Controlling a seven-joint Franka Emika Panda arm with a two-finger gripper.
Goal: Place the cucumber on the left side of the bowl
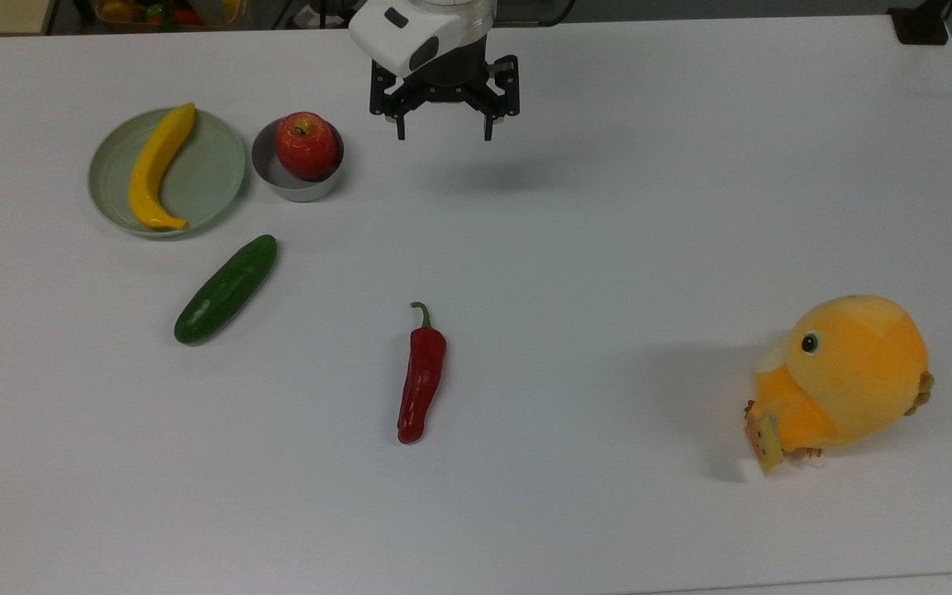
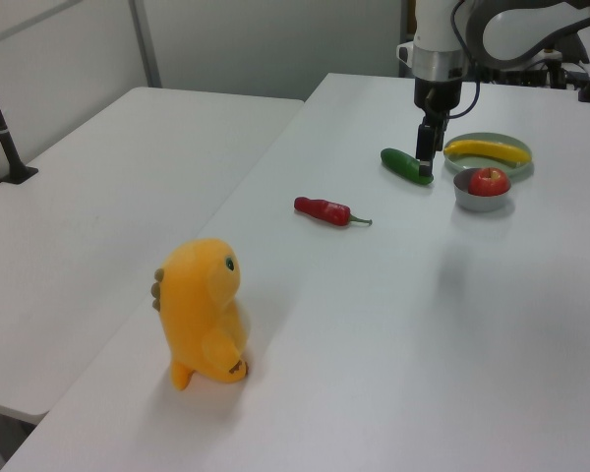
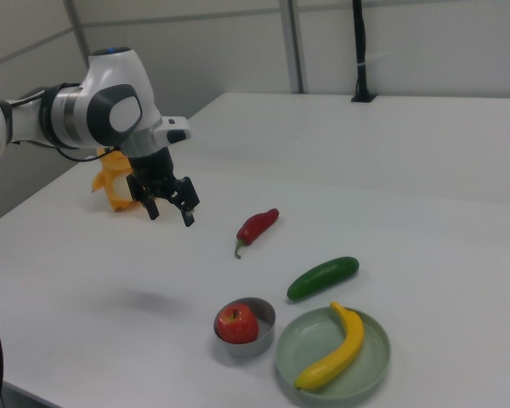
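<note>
The dark green cucumber (image 1: 226, 289) lies flat on the white table, just in front of the plate and bowl in the top view; it also shows as cucumber (image 2: 406, 165) and cucumber (image 3: 323, 277). The small grey metal bowl (image 1: 272, 178) holds a red apple (image 1: 307, 145); bowl (image 2: 469, 202), bowl (image 3: 266, 323). My gripper (image 1: 443, 130) hangs open and empty above the table, to the right of the bowl in the top view and well apart from the cucumber; gripper (image 3: 171, 213), gripper (image 2: 426, 155).
A pale green plate (image 1: 211, 165) with a yellow banana (image 1: 158, 165) sits left of the bowl in the top view. A red chili (image 1: 421, 373) lies mid-table. An orange plush toy (image 1: 848, 380) stands at the top view's right.
</note>
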